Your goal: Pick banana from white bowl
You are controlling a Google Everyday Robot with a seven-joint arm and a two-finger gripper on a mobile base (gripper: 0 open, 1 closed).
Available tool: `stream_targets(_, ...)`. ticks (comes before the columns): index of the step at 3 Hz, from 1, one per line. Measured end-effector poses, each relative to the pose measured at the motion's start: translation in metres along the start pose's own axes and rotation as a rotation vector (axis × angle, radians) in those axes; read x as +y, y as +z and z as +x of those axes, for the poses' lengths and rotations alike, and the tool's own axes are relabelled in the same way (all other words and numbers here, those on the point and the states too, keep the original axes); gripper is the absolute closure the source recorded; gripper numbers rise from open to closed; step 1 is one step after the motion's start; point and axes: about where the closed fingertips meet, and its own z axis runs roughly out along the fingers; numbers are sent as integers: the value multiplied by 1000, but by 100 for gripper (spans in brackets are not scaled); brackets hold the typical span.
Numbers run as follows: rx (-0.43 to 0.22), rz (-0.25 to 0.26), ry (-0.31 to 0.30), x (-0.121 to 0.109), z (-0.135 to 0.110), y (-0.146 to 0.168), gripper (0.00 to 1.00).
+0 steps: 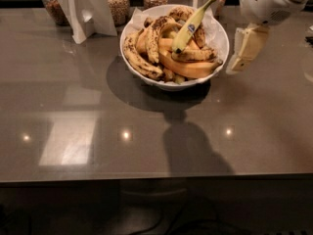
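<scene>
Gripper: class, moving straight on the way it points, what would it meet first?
Likely the table just outside the white bowl: the gripper points down and slightly left beside the rim. Depth is unclear; it might clip the rim.

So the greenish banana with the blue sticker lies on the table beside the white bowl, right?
No. The camera view shows the greenish banana in the white bowl, atop the spotted bananas; the gripper hangs beside the bowl's right rim.
</scene>
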Motion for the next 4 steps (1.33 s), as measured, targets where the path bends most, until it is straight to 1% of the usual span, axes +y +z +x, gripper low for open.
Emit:
stream_targets(1,-7,9,-49,-6,-2,0,0)
stream_targets(2,-7,8,-45,-6,-2,0,0)
stream_targets(3,6,41,-105,-10,-4,1,0)
stream_targets(4,-2,117,-232,-33,0,9,0)
